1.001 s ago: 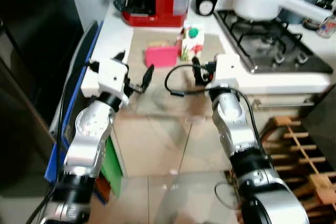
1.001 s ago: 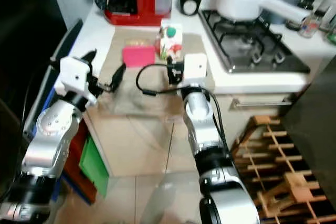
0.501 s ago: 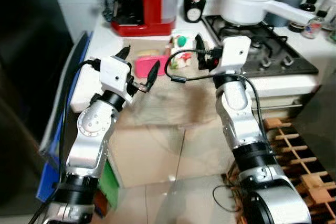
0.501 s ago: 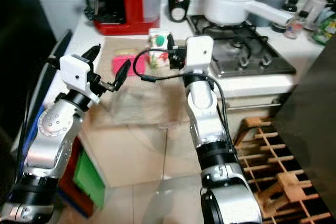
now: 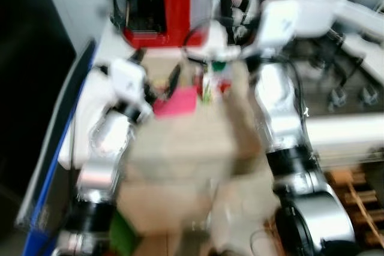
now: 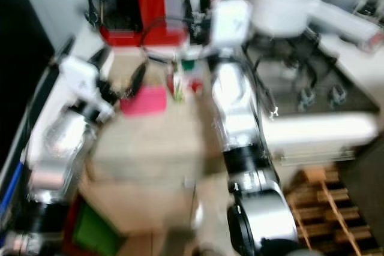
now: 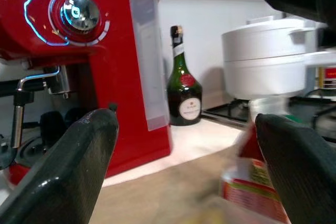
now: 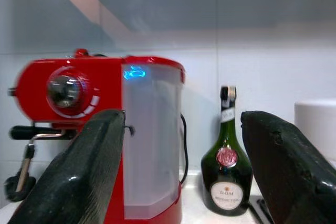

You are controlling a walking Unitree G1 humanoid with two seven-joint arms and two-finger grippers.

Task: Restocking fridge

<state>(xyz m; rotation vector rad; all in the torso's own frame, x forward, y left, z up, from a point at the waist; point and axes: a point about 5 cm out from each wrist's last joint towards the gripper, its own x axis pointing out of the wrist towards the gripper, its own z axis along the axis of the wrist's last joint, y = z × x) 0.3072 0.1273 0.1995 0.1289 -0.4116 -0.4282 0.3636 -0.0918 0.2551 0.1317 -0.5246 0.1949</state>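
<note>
Both grippers, left (image 7: 184, 145) and right (image 8: 181, 156), have jaws apart over a counter (image 5: 186, 142) with one carton (image 5: 217, 79), one pink-lidded box (image 5: 177, 101), one bottle (image 8: 227, 174)

White counter (image 5: 114, 46), pale wall (image 8: 157, 9), hob (image 6: 300, 88).

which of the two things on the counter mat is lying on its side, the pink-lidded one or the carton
The clear box with the pink lid lies on its side on the beige mat. The white carton with red and green print beside it stands upright, taller than the box.
</note>
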